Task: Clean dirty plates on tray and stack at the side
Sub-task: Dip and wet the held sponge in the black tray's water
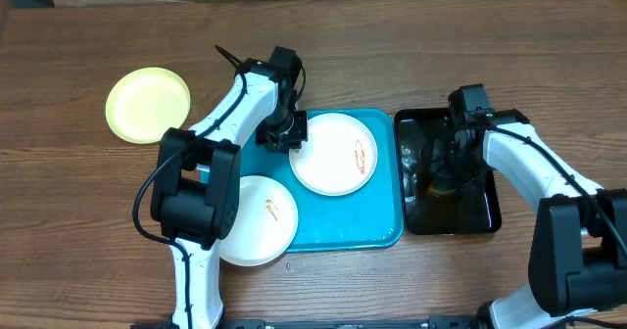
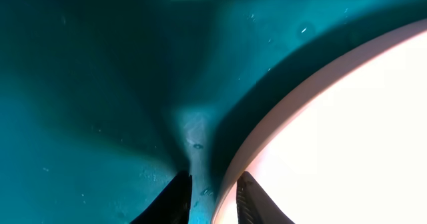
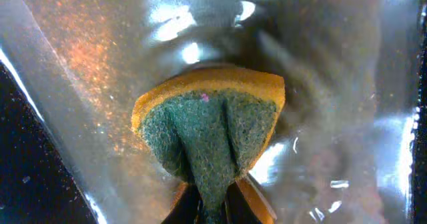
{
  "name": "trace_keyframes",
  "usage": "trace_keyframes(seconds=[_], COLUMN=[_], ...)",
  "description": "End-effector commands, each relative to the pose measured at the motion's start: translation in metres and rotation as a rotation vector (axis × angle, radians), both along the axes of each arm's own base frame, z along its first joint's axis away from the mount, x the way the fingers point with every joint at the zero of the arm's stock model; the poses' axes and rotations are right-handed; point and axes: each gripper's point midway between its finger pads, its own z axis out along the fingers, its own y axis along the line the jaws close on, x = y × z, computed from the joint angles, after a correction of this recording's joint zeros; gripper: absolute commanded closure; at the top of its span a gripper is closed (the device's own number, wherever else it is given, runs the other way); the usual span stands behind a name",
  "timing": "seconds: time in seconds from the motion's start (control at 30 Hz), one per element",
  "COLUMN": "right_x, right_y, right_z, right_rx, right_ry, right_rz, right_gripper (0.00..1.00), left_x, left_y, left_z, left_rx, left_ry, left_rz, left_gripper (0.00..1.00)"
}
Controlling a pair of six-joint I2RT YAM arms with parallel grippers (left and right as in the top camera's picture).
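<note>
Wood tabletop [image 1: 59,221] holds the tray [image 1: 382,226] mid-frame, its upper white plate [image 1: 328,158] lying just right of the left gripper [image 2: 213,199], whose narrowly parted fingers straddle its rim, while the right gripper [image 3: 217,205] pinches a sponge [image 3: 213,117].

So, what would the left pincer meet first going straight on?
The left pincer would likely meet the white plate at its rim, or the tray floor just beside it; depth is unclear.
</note>
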Motion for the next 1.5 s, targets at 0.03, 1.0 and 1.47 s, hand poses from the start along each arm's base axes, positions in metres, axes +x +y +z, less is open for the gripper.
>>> trace_keyframes(seconds=[0.03, 1.0, 1.47], right_x=[0.011, 0.008, 0.008], right_y=[0.003, 0.002, 0.002], right_z=[0.008, 0.007, 0.007], right_rx=[0.005, 0.004, 0.004], right_ry=[-0.034, -0.022, -0.022], right_rz=[0.01, 0.01, 0.01], right_gripper=[0.96, 0.96, 0.96], left_x=[0.006, -0.02, -0.021], left_y=[0.002, -0.013, -0.002], left_z=[0.012, 0.013, 0.013], left_rx=[-0.003, 0.043, 0.103], left_ry=[-0.028, 0.034, 0.035], left_rz=[-0.031, -0.121, -0.129], left_gripper=[0.74, 0.94, 0.91])
